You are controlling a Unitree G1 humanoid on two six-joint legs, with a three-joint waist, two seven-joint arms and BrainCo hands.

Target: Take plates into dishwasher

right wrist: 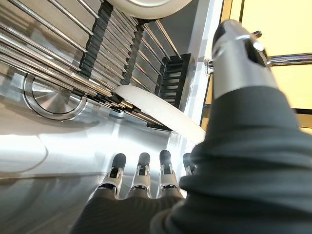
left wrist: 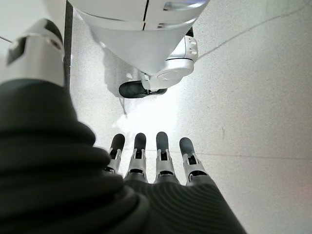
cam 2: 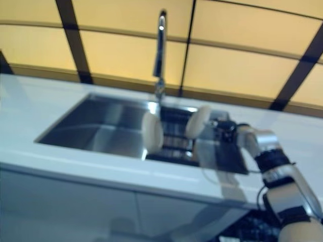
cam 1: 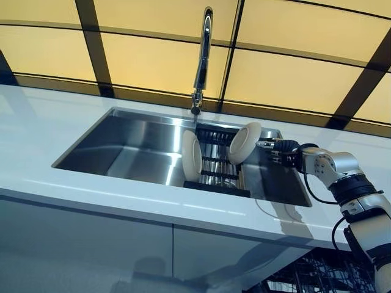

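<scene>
In the sink point(cam 1: 122, 152) set into the white table point(cam 1: 73, 122), a dark rack point(cam 1: 214, 165) holds two white plates on edge below the tap point(cam 1: 203, 55). The left plate point(cam 1: 191, 155) stands nearly upright at the rack's near left end; the right plate point(cam 1: 244, 143) leans at the rack's right end, its rim tipped toward the right hand point(cam 1: 282, 149), which reaches in from the right, just beside it. In the right wrist view the fingers point(right wrist: 141, 173) run out straight and relaxed, holding nothing, with a plate's rim point(right wrist: 161, 114) just past their tips and across their line, so the plate's face, not its edge, meets the hand. I cannot tell from these views whether any fingertip touches it.

The left hand point(left wrist: 151, 165) hangs low over the floor, fingers straight and empty, well apart from the sink. So the right hand is much the nearer one. The grasp likely turns on getting thumb and fingers on opposite faces of the leaning plate. The open dishwasher rack point(cam 1: 311, 274) shows below the table's edge at lower right, on that arm's side.
</scene>
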